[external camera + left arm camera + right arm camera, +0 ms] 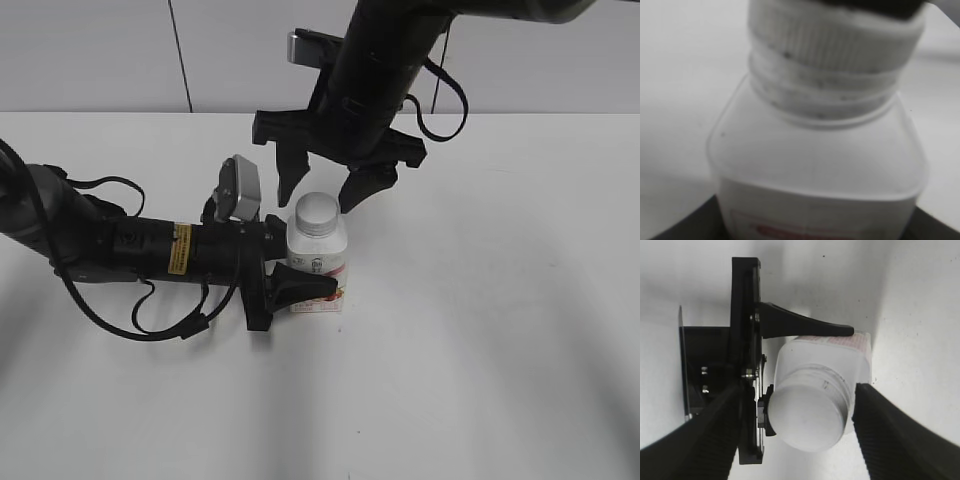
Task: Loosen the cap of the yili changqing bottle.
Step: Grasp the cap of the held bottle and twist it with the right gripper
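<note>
Exterior view: the yili changqing bottle [317, 262] is standing upright on the white tabletop [500, 330], near the middle. I am gripping its labelled lower body with my left pincer [300, 285], which is reaching in level from the left; one finger is lying across the front of the label, and the bottle is clamped between the fingers.

My right pincer [325, 185] is down at the level of the cap [315, 213] top, fingers spread and released, with the tips apart from the cap, one on either side of it. In the right wrist view the two ribbed fingers [900, 435] are flanking the cap on either side without touching it.

Progress, as I am judging it: the holding step is done; the loosening step is not yet begun. The cap is sitting square and fully down on the neck, with no visible gap. What is left: clenching on the cap's ribbed side and turning.

Contents: the bottle is opaque white and capped, so I cannot tell what is inside.
</note>
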Tool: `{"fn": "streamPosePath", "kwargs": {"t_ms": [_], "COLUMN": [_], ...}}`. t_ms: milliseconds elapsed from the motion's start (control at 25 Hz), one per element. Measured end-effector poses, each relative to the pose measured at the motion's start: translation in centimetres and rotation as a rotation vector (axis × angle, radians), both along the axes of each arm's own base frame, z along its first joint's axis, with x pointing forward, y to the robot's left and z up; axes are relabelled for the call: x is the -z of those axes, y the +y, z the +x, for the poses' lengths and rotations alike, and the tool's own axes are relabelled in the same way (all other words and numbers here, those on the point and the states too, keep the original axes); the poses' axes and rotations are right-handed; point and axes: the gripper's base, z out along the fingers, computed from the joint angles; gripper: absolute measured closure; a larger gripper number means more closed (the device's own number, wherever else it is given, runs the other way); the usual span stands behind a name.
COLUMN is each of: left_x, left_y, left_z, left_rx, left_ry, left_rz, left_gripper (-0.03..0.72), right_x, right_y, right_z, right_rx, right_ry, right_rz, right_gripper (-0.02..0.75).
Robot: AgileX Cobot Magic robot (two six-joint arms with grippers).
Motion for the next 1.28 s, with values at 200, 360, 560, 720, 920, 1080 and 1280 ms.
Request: {"fn": "streamPosePath", "kwargs": {"t_ms": [200,360,560,720,920,1080,1280], "left_x": [0.0,0.0,0.0,0.0,0.0,0.0,0.0], "left_y": [0.0,0.0,0.0,0.0,0.0,0.0,0.0], "left_z": [0.0,0.0,0.0,0.0,0.0,0.0,0.0], "left_rx": [0.000,-0.001,-0.002,-0.002,-0.002,-0.002,-0.002], "left_ry": [0.001,0.002,0.003,0.003,0.003,0.003,0.003], "left_rz": [0.000,0.000,-0.001,-0.001,-0.001,-0.001,0.000], "left_gripper": [0.297,0.297,0.297,0.297,0.297,0.297,0.297], "right_x": [0.8,0.8,1.2,1.4,1.5,1.5,1.5], "right_y": [0.2,0.2,0.2,0.2,0.1,0.1,0.1], "right_z": [0.1,0.1,0.2,0.2,0.1,0.0,0.0], "right_rx": [0.003,0.003,0.003,0.001,-0.001,-0.005,-0.006], "right_ry": [0.016,0.016,0.024,0.036,0.048,0.055,0.056], "right_rz": [-0.002,-0.003,-0.008,-0.016,-0.022,-0.029,-0.030], "right_gripper": [0.196,0.196,0.196,0.196,0.262,0.325,0.329]}}
